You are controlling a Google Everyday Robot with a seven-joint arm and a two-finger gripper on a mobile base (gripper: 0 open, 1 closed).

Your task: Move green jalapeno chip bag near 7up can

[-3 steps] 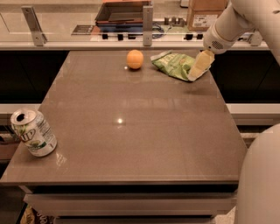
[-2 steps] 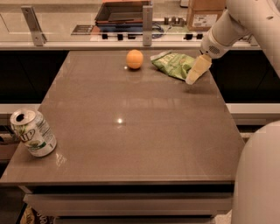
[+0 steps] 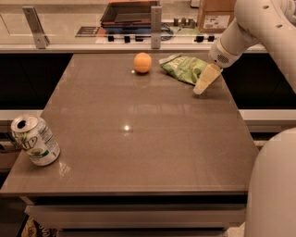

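Note:
The green jalapeno chip bag (image 3: 184,68) lies crinkled on the far right part of the brown table (image 3: 138,139). The 7up can (image 3: 35,140) stands slightly tilted at the table's front left corner, far from the bag. My gripper (image 3: 202,82) hangs from the white arm (image 3: 240,34) at the bag's right front edge, its tip low over the table, just beside the bag. It holds nothing that I can see.
An orange ball-shaped fruit (image 3: 142,62) sits left of the bag. A counter with metal posts (image 3: 156,27), a dark tray (image 3: 129,13) and a cardboard box (image 3: 215,16) runs behind the table. My white body (image 3: 273,185) fills the front right.
My gripper has come down and toward the front, from over the bag's right end to the table beside it. The bag, the fruit and the can have not moved.

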